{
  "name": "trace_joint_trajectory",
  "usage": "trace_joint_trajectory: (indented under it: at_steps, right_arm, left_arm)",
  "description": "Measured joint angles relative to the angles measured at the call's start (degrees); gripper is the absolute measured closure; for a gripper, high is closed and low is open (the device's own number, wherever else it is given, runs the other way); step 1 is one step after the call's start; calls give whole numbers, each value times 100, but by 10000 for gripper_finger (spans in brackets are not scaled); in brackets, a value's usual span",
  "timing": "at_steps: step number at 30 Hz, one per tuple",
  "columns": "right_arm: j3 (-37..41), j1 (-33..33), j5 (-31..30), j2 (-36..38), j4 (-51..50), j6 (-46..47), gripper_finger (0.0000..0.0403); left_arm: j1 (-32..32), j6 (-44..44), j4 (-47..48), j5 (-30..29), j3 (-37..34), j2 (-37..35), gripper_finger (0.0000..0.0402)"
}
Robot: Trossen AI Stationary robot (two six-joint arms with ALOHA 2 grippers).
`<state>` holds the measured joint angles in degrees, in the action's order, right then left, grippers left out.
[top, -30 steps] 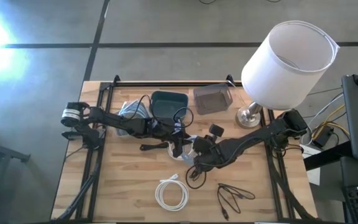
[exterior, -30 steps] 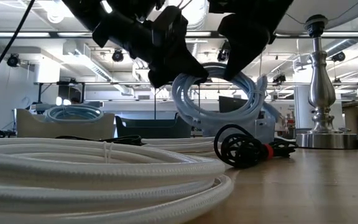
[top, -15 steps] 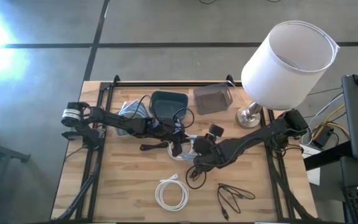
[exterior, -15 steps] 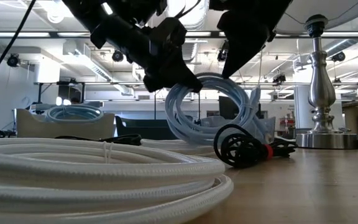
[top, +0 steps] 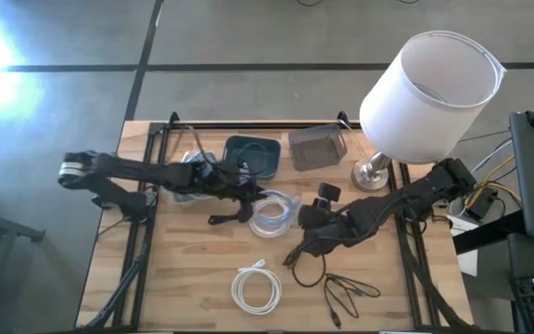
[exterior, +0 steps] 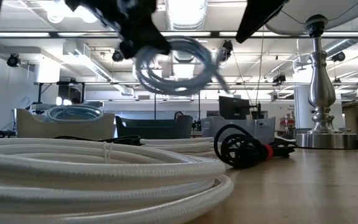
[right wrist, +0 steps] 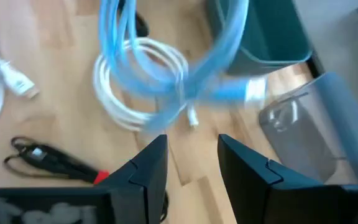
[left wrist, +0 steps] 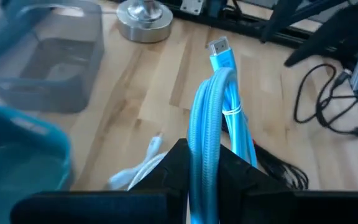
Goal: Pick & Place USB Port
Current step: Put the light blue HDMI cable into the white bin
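- You are seeing no readable writing.
- Your left gripper [left wrist: 204, 180] is clamping a coiled light-blue cable [left wrist: 216, 106] with a silver plug.
- Your right gripper [right wrist: 191, 165] is gaping, holding nothing.

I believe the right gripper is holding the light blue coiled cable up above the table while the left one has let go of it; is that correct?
Not quite: the arms are swapped. The left wrist view shows the left gripper clamped on the light blue coiled cable, lifted above the table. The right wrist view shows the right gripper with its fingers apart and empty.
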<state>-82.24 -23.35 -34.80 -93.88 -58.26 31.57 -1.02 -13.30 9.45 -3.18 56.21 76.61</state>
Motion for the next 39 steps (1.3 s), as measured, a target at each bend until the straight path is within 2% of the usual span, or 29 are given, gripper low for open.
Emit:
trace_joint_trajectory:
  at_steps: [5,8,10,15,18,21,25,31,39]
  right_arm:
    - [463,-5,84,343,154,161,280]
    - [942,-1,186,580,583,110,286]
    - [1332,48,570,767,1124,-81,288]
    - [2339,222,2096,1272,2922,-1200,293]
    - [2781,250,2070,1509,3571,-1759,294]
    - [3007,265,1936,1704,3767,-2086,290]
    - [3132,268,1929,1848,3753,-2126,285]
    - [3247,264,1930,1957,3775,-2122,279]
    - [3288,264,1929,1964,3757,-2122,281]
  left_arm:
    - [0,-34,1458,-677,0,-1002,354]
    - [-1,-291,2378,-1088,-4,-1587,354]
    - [0,-533,3036,-1222,-4,-1946,354]
    - [-2,-823,4474,-1328,-16,-2591,354]
    - [-2,-964,5108,-1777,-27,-2818,354]
    - [-15,-1183,5573,-2263,-31,-2957,354]
    - [-15,-1563,5791,-2418,-175,-3027,353]
    - [-72,-1676,5446,-2615,-643,-3018,353]
    - [-531,-1745,5095,-2957,-1167,-2997,353]
